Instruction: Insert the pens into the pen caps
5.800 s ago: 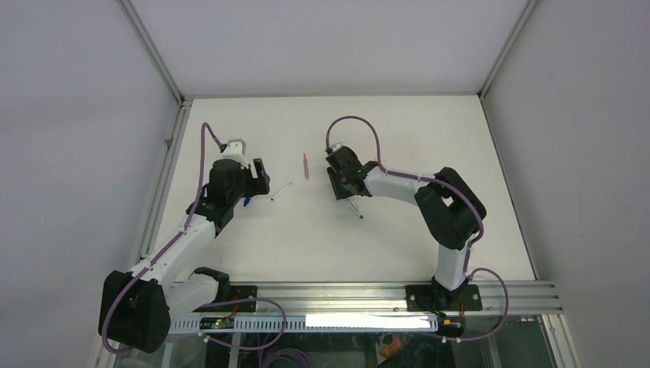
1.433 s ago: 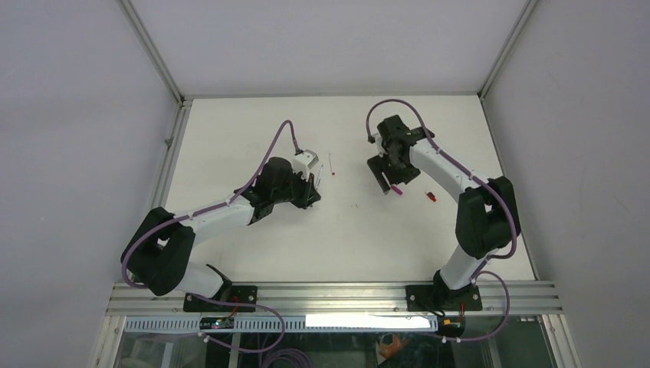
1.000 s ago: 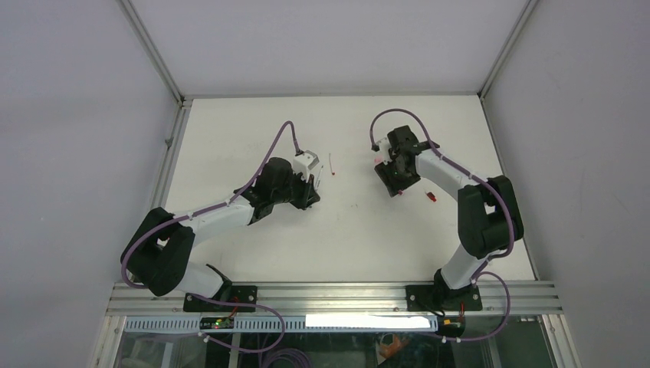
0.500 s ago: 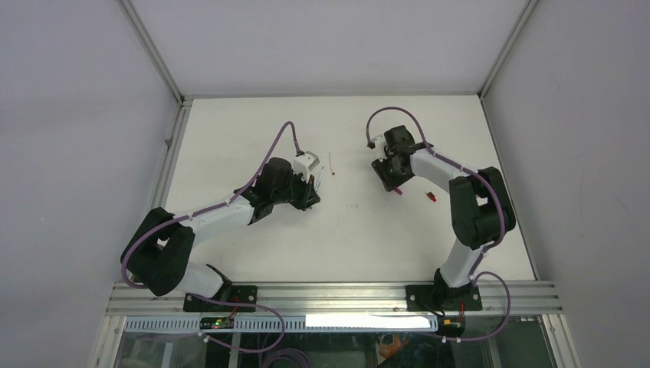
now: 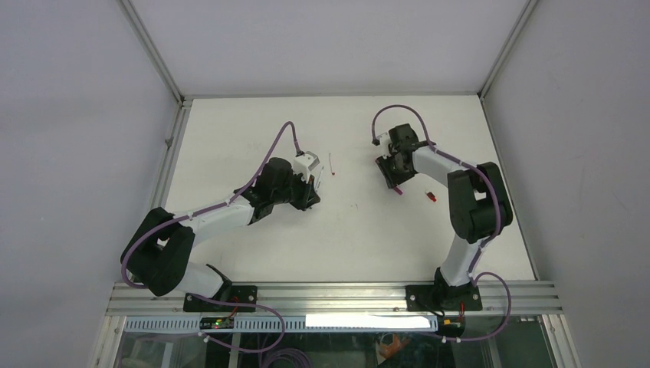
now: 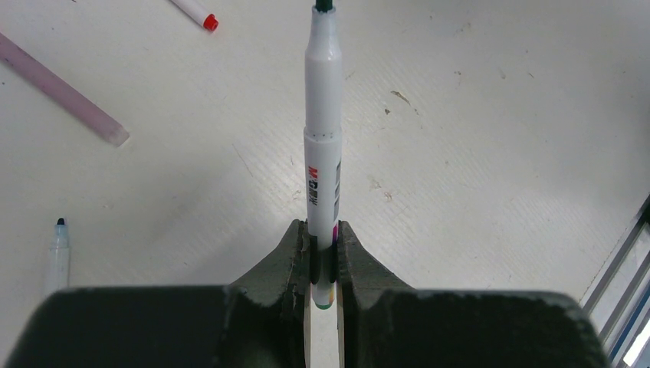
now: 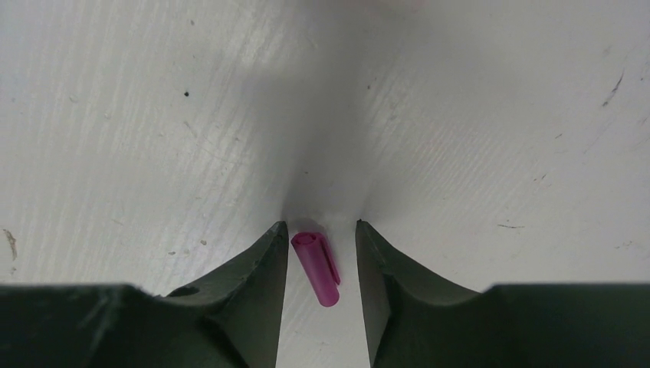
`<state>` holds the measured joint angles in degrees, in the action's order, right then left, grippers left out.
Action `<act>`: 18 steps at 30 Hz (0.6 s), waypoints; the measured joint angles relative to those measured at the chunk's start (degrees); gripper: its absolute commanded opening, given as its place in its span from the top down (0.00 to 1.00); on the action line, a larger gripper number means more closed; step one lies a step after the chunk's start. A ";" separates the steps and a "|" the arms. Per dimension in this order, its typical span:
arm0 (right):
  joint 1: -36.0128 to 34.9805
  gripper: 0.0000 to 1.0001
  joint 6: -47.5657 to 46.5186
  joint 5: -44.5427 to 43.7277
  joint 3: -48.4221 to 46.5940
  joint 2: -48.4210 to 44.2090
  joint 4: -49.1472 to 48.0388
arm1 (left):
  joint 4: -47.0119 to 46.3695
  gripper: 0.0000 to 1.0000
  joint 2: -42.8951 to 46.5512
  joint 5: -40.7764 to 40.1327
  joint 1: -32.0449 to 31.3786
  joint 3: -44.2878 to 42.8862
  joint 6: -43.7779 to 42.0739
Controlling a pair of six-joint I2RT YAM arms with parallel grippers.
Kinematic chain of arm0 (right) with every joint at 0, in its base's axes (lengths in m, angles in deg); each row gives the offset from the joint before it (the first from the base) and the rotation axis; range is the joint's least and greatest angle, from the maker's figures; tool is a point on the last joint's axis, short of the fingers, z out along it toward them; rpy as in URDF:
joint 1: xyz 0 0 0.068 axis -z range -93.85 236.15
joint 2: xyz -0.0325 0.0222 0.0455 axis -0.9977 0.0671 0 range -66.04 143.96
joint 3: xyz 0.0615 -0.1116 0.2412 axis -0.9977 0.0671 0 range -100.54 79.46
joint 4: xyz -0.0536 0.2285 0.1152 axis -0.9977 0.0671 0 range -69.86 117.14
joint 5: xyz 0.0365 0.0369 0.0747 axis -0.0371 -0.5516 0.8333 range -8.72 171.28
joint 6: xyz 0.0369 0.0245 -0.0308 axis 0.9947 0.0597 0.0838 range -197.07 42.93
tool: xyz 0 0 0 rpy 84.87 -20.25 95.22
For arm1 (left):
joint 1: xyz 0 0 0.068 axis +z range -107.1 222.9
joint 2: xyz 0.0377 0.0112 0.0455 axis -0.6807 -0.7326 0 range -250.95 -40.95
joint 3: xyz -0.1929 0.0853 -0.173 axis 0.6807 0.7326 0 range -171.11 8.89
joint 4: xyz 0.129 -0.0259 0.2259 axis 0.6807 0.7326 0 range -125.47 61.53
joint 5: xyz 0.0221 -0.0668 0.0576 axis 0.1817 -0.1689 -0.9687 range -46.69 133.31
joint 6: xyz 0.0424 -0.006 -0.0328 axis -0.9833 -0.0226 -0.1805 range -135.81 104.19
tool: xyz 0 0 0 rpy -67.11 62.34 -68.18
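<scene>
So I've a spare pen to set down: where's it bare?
Bare: the table's near strip between the arm bases, and its far edge. Crowded: loose pens by the left gripper; magenta cap straddled by the right gripper.

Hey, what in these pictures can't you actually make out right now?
Left wrist view: the tip of the white pen clamped in the left gripper is cut off by the top edge.
Same view: the dark-tipped pen is partly hidden behind the gripper body.
Top view: the magenta cap by the right gripper is too small to detail.
</scene>
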<state>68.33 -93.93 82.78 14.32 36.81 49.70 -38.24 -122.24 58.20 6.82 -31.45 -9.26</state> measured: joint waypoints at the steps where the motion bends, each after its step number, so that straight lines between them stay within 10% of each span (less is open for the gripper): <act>1: 0.00 0.63 0.13 0.28 -0.22 0.26 -0.07 | 0.00 1.00 0.00 0.00 0.00 0.00 0.00; 7: 0.00 0.73 1.53 1.49 -1.05 1.09 -0.50 | 0.02 1.00 0.00 -0.02 0.00 0.00 0.00; 18: -0.02 0.62 3.30 -0.17 -1.64 1.11 1.75 | 0.22 1.00 -0.02 0.00 0.00 0.00 -0.02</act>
<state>68.31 -90.63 82.60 12.68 37.92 51.45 -38.02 -122.27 58.20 6.82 -31.45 -9.28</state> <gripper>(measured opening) 0.379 0.102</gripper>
